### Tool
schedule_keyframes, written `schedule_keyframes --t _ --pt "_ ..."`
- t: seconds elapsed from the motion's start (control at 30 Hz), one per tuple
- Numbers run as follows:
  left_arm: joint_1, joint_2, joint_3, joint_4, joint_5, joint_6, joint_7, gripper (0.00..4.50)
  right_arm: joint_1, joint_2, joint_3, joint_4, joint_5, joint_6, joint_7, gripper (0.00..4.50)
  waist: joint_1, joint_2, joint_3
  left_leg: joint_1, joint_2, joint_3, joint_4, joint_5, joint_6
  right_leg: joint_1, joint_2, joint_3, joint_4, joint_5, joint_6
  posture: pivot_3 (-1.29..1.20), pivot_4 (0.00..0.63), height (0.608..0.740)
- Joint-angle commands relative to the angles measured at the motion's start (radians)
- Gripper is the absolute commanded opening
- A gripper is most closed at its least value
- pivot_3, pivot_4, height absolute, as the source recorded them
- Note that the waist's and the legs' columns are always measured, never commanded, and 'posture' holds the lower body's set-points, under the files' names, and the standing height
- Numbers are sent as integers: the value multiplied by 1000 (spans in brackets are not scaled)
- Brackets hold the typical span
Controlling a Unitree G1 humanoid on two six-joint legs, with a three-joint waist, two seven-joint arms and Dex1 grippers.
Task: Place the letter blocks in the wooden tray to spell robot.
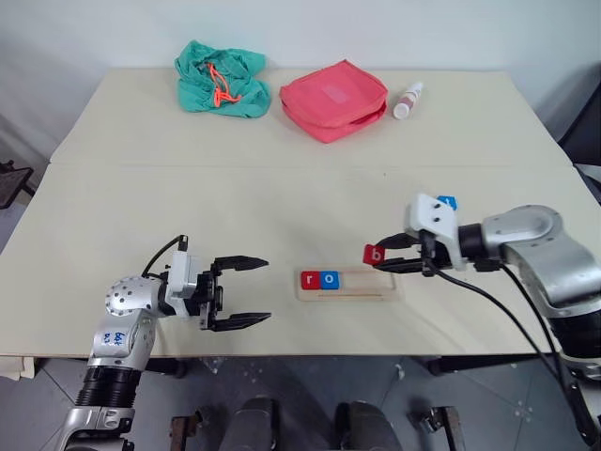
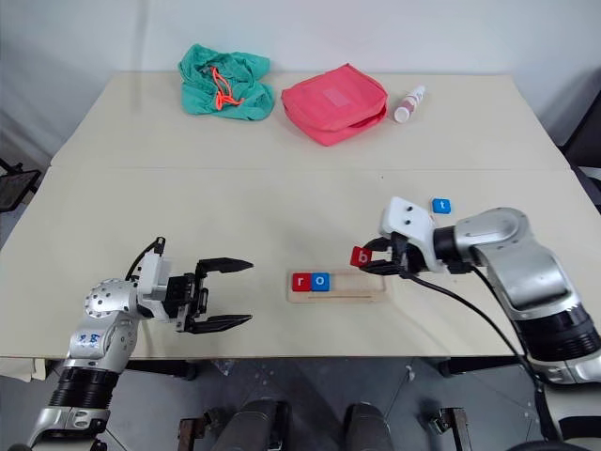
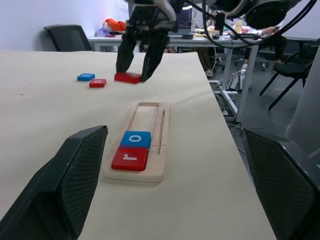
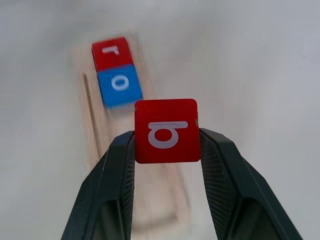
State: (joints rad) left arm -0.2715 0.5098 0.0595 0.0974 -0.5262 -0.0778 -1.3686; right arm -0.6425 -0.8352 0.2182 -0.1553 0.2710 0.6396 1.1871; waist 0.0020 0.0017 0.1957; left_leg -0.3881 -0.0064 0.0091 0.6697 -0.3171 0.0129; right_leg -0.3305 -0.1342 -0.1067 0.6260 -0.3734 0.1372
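The wooden tray (image 1: 364, 283) lies near the table's front edge, with a red r block (image 1: 310, 279) and a blue o block (image 1: 330, 279) at its left end. My right gripper (image 1: 380, 257) is shut on a red b block (image 4: 167, 131), held in the air just above the tray's right end. A blue t block (image 2: 441, 205) lies on the table behind the right wrist, and a red o block (image 3: 97, 83) lies beside it. My left gripper (image 1: 249, 292) stands open and empty, left of the tray and pointing toward it.
At the back of the table lie a green drawstring bag (image 1: 223, 80), a red zip pouch (image 1: 333, 99) and a small white bottle (image 1: 408, 101). The table's front edge (image 1: 310, 355) runs just in front of the tray.
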Motion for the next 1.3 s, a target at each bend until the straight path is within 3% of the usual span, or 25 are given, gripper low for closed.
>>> schedule_keyframes --t 0.03,0.47,0.87,1.13,1.17,1.3 --pt "-3 2 9 -18 -5 -18 3 4500 -32 29 58 6 -35 -16 5 1467 -1 0 0 0 0 0 0 0 0 0 0 0 0 0 0 0 150 740" --pt "50 12 23 -74 -9 -16 43 4500 -77 61 162 92 -126 -111 82 1467 -5 0 0 0 0 0 -1 0 0 -1 0 0 0 0 0 0 150 740" --pt "48 8 18 -77 -8 -20 60 4500 -96 84 176 116 -164 -128 106 1467 -4 0 0 0 0 0 -1 0 0 -1 0 0 0 0 0 0 150 740" --pt "36 3 12 -68 -6 -23 64 4500 -92 81 150 75 -156 -90 96 4278 -4 0 0 0 0 0 0 0 0 -1 0 0 0 0 0 0 150 740" --pt "34 2 11 -66 -5 -24 63 4500 -90 77 143 65 -149 -81 96 4487 -4 0 0 0 0 0 -1 0 0 -1 0 0 0 0 0 0 150 740" --pt "31 -1 9 -62 -5 -27 62 4500 -61 51 95 10 -112 -32 92 4487 -3 0 0 0 0 0 -1 0 0 -1 0 0 0 0 0 0 150 740"
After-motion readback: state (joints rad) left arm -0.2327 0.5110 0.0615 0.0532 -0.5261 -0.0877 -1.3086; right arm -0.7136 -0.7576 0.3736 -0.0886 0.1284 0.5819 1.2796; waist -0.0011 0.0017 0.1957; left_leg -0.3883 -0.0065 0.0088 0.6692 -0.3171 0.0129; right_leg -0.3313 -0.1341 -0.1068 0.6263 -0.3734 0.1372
